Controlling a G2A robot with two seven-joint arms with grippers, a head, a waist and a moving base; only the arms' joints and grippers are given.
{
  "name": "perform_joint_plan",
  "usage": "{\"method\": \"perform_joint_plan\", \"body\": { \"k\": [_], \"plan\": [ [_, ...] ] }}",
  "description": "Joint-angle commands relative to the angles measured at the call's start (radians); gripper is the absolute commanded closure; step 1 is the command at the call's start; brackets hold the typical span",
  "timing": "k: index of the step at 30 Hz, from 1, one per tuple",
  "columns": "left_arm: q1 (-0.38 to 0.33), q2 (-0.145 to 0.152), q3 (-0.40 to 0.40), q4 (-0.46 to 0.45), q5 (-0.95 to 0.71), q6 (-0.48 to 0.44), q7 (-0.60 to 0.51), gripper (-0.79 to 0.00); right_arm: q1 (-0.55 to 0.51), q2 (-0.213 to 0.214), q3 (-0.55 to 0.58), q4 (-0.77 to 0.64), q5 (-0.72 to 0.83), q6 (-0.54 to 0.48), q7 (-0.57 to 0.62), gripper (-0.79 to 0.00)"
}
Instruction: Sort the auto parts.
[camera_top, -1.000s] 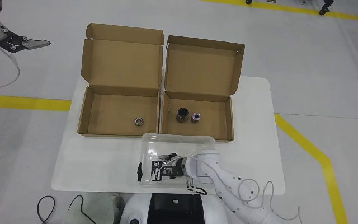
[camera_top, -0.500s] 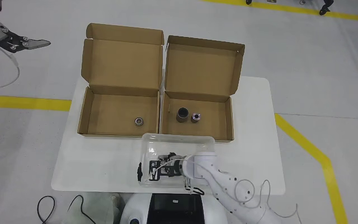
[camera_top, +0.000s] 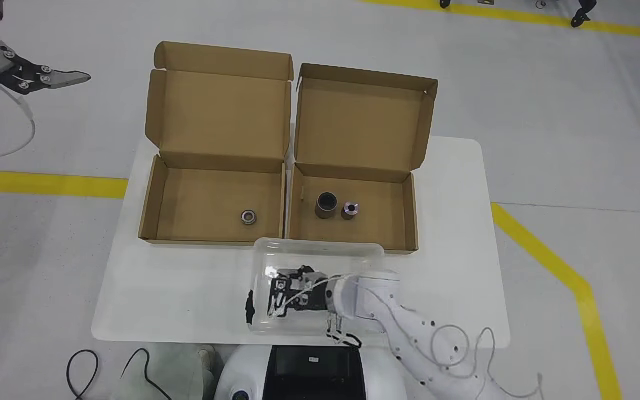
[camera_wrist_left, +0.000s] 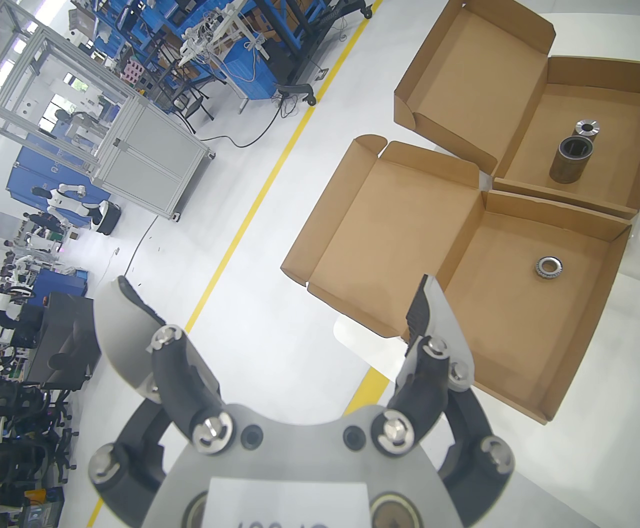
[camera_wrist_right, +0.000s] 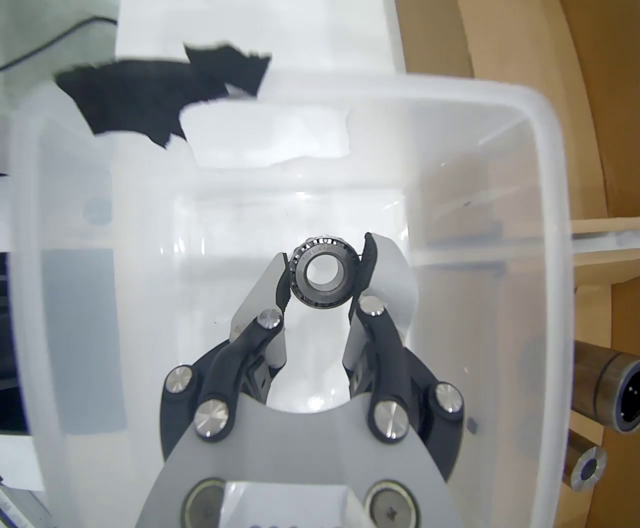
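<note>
My right gripper (camera_wrist_right: 326, 263) is inside the clear plastic bin (camera_wrist_right: 550, 200), shut on a small steel roller bearing (camera_wrist_right: 323, 276) with its bore facing the camera. In the top view this gripper (camera_top: 285, 290) is at the bin's left half, near the table's front edge. My left gripper (camera_wrist_left: 272, 295) is open and empty, high off the table's left side. The left cardboard box (camera_top: 160, 200) holds one matching bearing (camera_top: 247, 215) (camera_wrist_left: 549, 266). The right box (camera_top: 408, 215) holds a dark cylindrical sleeve (camera_top: 326, 204) (camera_wrist_left: 571, 160) and a small silver collar (camera_top: 348, 209) (camera_wrist_left: 586, 128).
Both boxes stand side by side behind the bin with their lids folded back. A black scrap (camera_top: 249, 305) is stuck to the left end of the bin. The sleeve (camera_wrist_right: 607, 395) and collar (camera_wrist_right: 587, 467) show past the bin wall.
Inside the bin, my right gripper has shifted slightly toward the boxes. The parts in the boxes have stayed put.
</note>
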Motion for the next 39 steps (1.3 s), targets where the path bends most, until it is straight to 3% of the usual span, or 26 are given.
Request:
{"method": "perform_joint_plan", "body": {
  "k": [1, 7, 16, 39],
  "plan": [
    [0.0, 0.0, 0.0, 0.0, 0.0, 0.0, 0.0, -0.785, -0.009, 0.008, 0.015, -0.018, -0.003, -0.018, -0.037, 0.0],
    [0.0, 0.0, 0.0, 0.0, 0.0, 0.0, 0.0, -0.785, -0.01, 0.026, 0.051, -0.028, 0.015, -0.091, -0.179, 0.0],
    [0.0, 0.0, 0.0, 0.0, 0.0, 0.0, 0.0, -0.785, 0.039, 0.027, 0.078, 0.011, 0.128, -0.107, -0.358, 0.0],
    [0.0, 0.0, 0.0, 0.0, 0.0, 0.0, 0.0, -0.785, 0.087, 0.05, 0.196, -0.215, 0.267, -0.063, -0.386, 0.0]
  ]
}}
